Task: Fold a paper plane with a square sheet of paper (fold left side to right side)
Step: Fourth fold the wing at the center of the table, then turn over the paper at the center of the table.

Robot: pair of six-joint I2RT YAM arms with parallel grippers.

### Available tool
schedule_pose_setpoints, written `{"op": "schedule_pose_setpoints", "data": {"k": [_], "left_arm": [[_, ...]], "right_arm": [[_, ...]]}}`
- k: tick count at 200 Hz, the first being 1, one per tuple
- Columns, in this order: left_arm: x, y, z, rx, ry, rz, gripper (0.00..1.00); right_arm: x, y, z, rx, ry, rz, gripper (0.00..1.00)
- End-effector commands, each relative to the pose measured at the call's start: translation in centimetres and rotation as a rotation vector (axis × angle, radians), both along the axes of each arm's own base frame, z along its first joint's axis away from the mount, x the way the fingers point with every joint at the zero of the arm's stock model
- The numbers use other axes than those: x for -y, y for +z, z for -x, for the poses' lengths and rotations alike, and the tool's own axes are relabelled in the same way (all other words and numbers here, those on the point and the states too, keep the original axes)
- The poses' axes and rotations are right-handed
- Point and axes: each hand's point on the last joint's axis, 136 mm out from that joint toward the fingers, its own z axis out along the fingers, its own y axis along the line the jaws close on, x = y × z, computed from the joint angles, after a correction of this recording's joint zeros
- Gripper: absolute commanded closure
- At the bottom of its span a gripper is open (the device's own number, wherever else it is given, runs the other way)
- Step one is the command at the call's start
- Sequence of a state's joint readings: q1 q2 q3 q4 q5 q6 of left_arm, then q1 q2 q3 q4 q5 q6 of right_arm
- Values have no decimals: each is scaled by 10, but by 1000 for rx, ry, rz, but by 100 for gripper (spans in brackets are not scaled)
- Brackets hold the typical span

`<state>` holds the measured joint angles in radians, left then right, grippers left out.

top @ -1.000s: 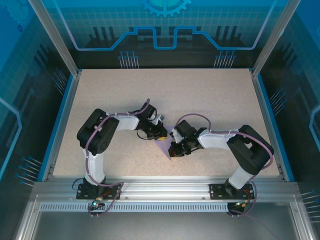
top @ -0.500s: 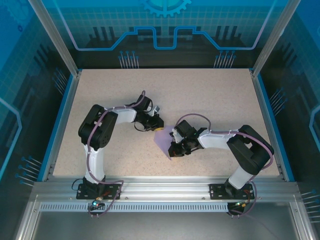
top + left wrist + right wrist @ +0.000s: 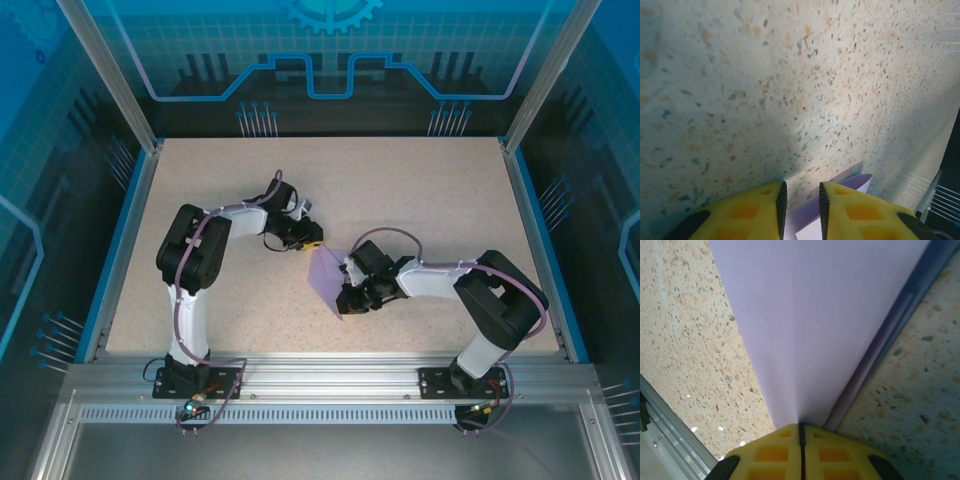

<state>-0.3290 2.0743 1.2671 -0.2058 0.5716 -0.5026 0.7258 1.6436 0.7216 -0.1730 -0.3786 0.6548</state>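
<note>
PAPER: lavender-purple matte sheet of paper (image 3: 820, 315), part-folded, lay mid speckled beige table (image 3: 420, 200) | RIGHT: right gripper (image 3: 801, 429) pinched its near tip | LEFT: left gripper (image 3: 801, 194) narrowly parted, gripping nothing, just beside the far corner | STEP, judged: right pinch anchors; left flap needed carrying rightward, edges matched before creasing.

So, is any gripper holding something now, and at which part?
The right gripper is shut on the lavender paper, pinching its narrow pointed end. The left gripper, with its fingers slightly apart, grips nothing.
</note>
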Motion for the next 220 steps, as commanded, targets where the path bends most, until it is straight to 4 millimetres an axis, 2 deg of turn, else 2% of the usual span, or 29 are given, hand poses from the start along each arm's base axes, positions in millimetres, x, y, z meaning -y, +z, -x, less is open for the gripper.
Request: {"op": "schedule_pose_setpoints", "data": {"k": [1, 26, 42, 65, 91, 115, 137, 190, 220], "left_arm": [[-18, 25, -9, 79, 18, -48, 67], [-26, 58, 1, 142, 36, -52, 58], [-32, 73, 12, 166, 55, -56, 53], [-39, 79, 34, 156, 81, -43, 50], [-35, 76, 60, 117, 86, 17, 49], [-21, 66, 79, 74, 58, 47, 48], [-6, 52, 91, 38, 23, 43, 48], [16, 23, 93, -26, -8, 11, 49], [27, 14, 93, -45, -32, -2, 49]], "right_arm": [[22, -20, 24, -82, -10, 95, 90], [8, 7, 0, 36, -17, 38, 89], [7, 28, -16, 136, -28, 34, 82], [13, 57, -33, 266, -45, 33, 72], [29, 83, -46, 377, -93, 28, 60], [47, 90, -51, 402, -147, 22, 56], [49, 95, -48, 419, -156, -20, 52], [49, 86, -37, 389, -150, -51, 51], [49, 83, -35, 380, -143, -56, 51]]}}
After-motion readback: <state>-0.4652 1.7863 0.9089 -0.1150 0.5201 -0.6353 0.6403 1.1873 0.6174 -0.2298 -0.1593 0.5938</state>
